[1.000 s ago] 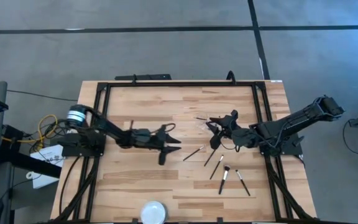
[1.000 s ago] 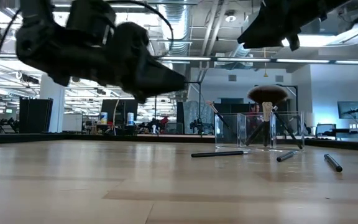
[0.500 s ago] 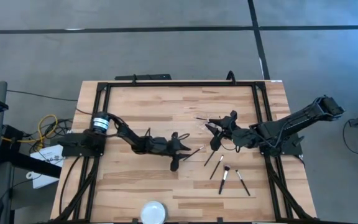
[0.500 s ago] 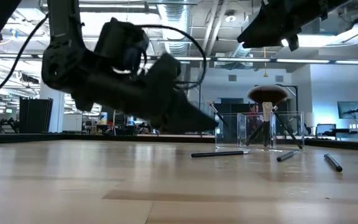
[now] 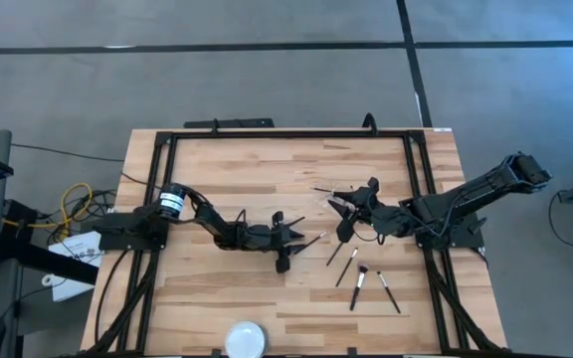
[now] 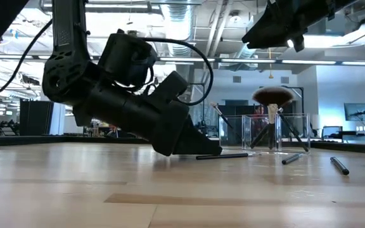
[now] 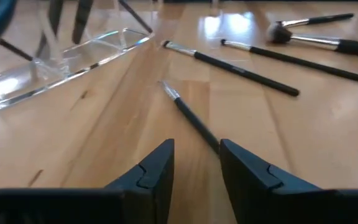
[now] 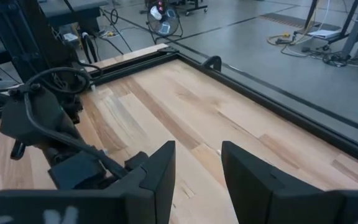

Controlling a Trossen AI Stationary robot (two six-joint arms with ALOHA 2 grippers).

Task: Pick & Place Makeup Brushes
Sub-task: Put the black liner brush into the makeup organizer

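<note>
A thin dark brush (image 7: pixel 188 115) with a silver ferrule lies flat on the wood, and its handle end runs behind the right finger of my open left gripper (image 7: pixel 196 152). That gripper (image 5: pixel 294 242) is low at the table's middle, down by the wood in the low view (image 6: pixel 204 149). More brushes (image 5: pixel 358 283) lie flat right of it. The clear holder (image 6: pixel 265 133) stands upright with several brushes in it, one with a reddish-brown fluffy head (image 6: pixel 272 95). My right gripper (image 5: pixel 344 214) hangs open in the air by the holder. My left gripper comes in low and nearly level from the table's left, its fingers along the brush and the right one at its handle end (image 7: pixel 211 142). The right finger (image 7: pixel 247 168) hides the very end, so whether either finger touches it I cannot tell.
A round white dish (image 5: pixel 245 339) sits at the table's near edge. Loose brushes (image 7: pixel 253 68) and one with a fluffy tip (image 7: pixel 278 34) lie just beyond the near brush. A black frame (image 5: pixel 267 134) borders the table. Bare wood lies on the left half.
My left gripper has moved toward the table's right and gone down from mid-air to just above the wood, tipping nose-down, up to the nearest brush's handle end. The brushes and my right arm have kept still.
</note>
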